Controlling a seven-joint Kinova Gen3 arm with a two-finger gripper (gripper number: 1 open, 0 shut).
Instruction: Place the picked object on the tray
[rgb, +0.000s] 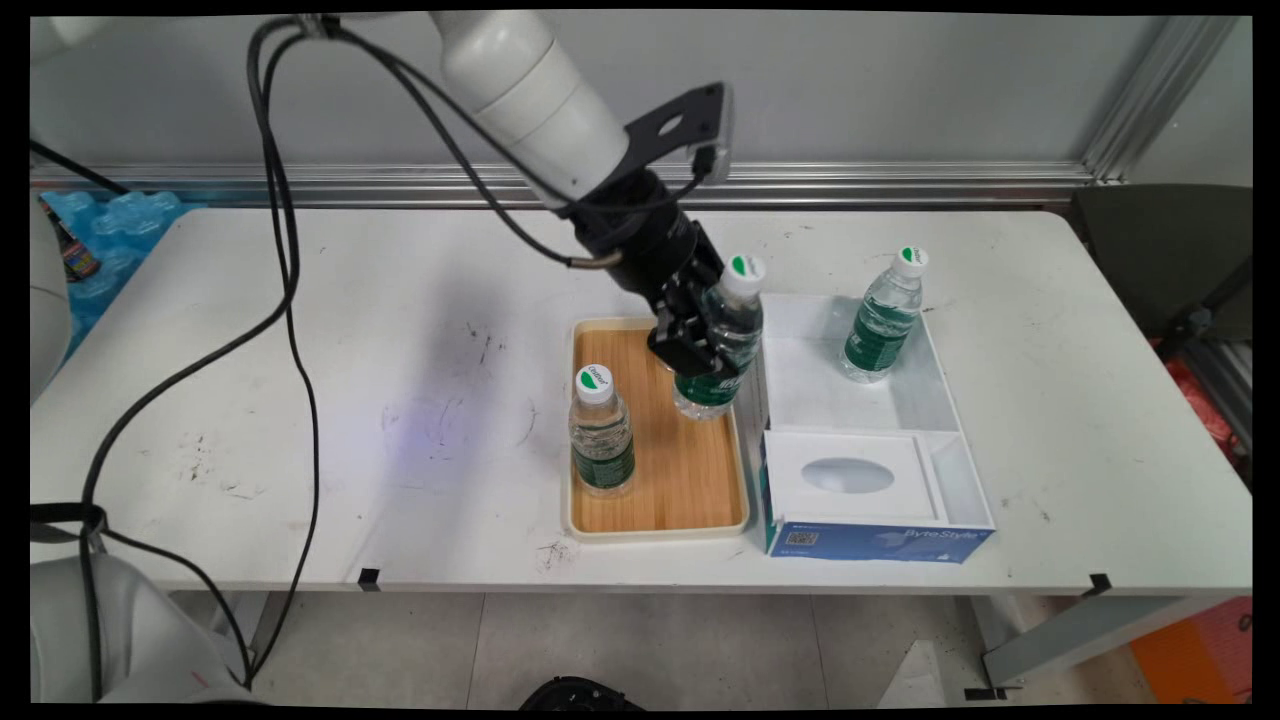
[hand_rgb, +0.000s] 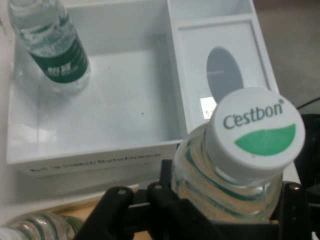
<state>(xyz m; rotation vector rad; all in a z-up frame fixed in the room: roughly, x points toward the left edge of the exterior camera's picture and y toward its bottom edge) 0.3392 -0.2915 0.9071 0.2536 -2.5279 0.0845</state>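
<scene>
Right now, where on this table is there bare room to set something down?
The wide stretch of table left of the wooden tray is bare. The white box's large compartment has free floor in front of its bottle. The tray is crowded: one bottle standing, another gripped in the jaws.

On the worktop (rgb: 300, 400) a tray (rgb: 700, 490) lies just beside a box (rgb: 870, 540) at its 3 o'clock. On the tray, one bottle (rgb: 601, 432) stands at 9 o'clock and a tilted bottle (rgb: 722, 335) at 1 o'clock, between the fingers (rgb: 690, 345). A third bottle (rgb: 882, 316) stands in the box's far compartment, at 12 o'clock.
</scene>
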